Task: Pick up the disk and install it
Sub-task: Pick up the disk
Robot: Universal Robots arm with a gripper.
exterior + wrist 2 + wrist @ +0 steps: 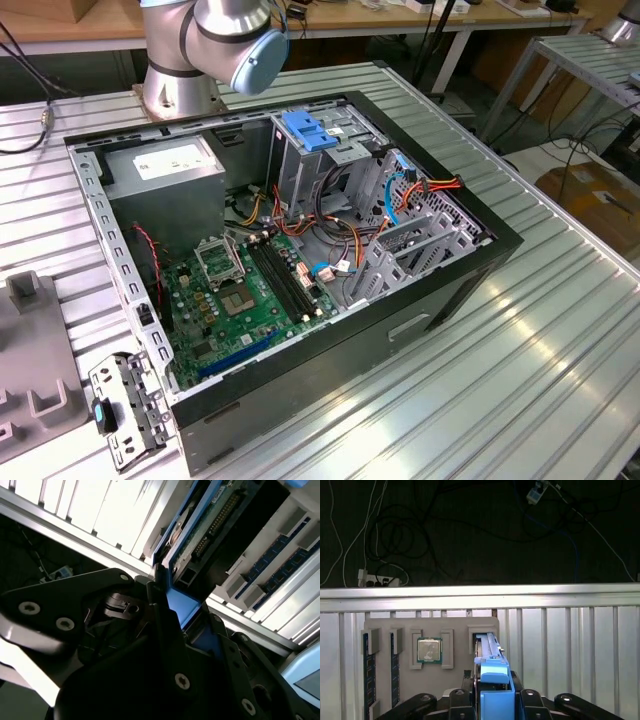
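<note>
End effector (494,682): I see its fingers closed on the blue rail end of the disk (489,647) | disk: between the fingers, standing on edge in a slot of the grey holder (455,625) just ahead | next slot over: processor chip (429,650) | holder lies on the ribbed worktop (570,645)
</note>
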